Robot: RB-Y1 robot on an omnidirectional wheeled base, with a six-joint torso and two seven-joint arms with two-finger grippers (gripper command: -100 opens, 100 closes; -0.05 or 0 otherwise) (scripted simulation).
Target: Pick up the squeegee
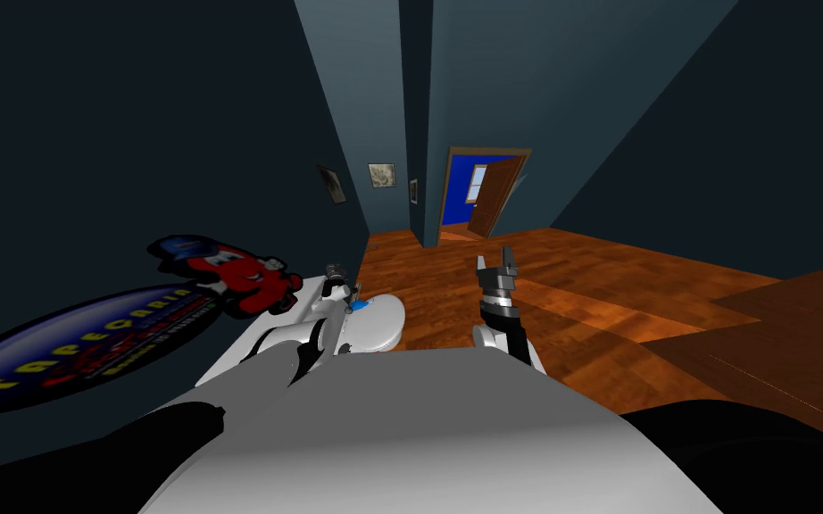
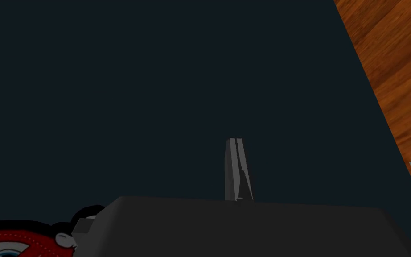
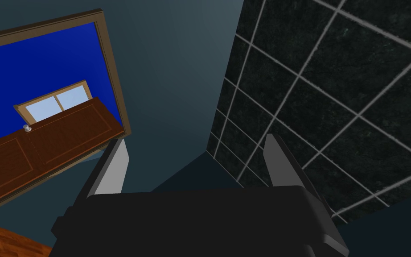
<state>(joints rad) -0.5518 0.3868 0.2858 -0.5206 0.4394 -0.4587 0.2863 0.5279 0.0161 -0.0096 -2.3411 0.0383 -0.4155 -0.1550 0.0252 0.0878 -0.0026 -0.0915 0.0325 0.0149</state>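
Note:
A small blue and dark thing (image 1: 360, 305), which looks like the squeegee, lies on a white rounded fixture (image 1: 381, 323) by the dark wall on my left. My left gripper (image 1: 336, 271) is raised just above and beyond it, close to the wall. In the left wrist view its fingers (image 2: 236, 169) are pressed together with nothing between them, facing the dark wall and not the squeegee. My right gripper (image 1: 496, 266) is held up over the wooden floor to the right of the fixture. It stands open (image 3: 198, 163) and holds nothing.
A colourful oval decal (image 1: 88, 339) with a red figure (image 1: 245, 277) covers the left wall. Wooden floor (image 1: 597, 303) stretches ahead to an open brown door (image 1: 494, 198) with a blue room behind it. Dark walls close in on both sides.

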